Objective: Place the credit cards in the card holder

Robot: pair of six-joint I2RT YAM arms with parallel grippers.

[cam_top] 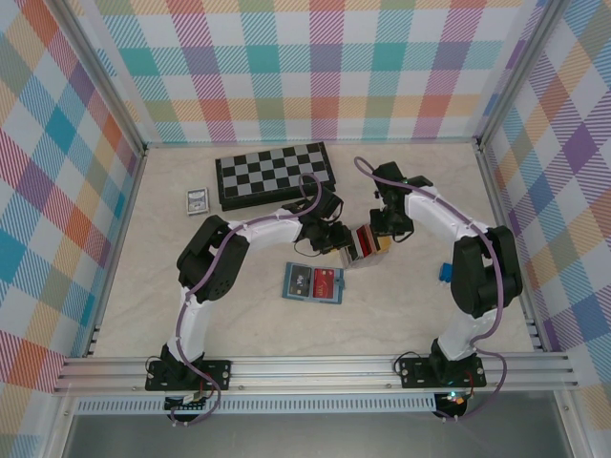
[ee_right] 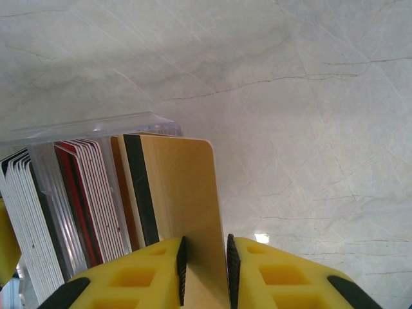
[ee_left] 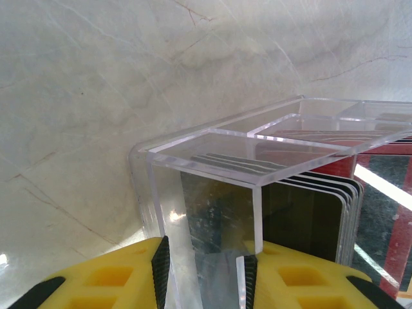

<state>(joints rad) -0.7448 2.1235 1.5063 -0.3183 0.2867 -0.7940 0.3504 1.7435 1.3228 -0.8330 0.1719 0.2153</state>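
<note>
Card-pulling step: right gripper (ee_right: 205,257) is closing on the tan card (ee_right: 180,193) at the end of the clear box (ee_left: 212,145), left gripper (ee_left: 205,270) is clamping the box's wall, card holder (cam_top: 313,282) is lying open near the box; next, likely, lifting the card straight out toward a slot.

Legible text, brands, numbers, signs: none.
- Cards (cam_top: 325,282) in the open card holder (cam_top: 311,283), centre of top view: print too small to read.
- Silver-framed rectangle (cam_top: 198,199), left of chessboard (cam_top: 275,175): markings blurred.
- Tan card (ee_right: 180,193), right wrist view: plain face with dark stripe.
</note>
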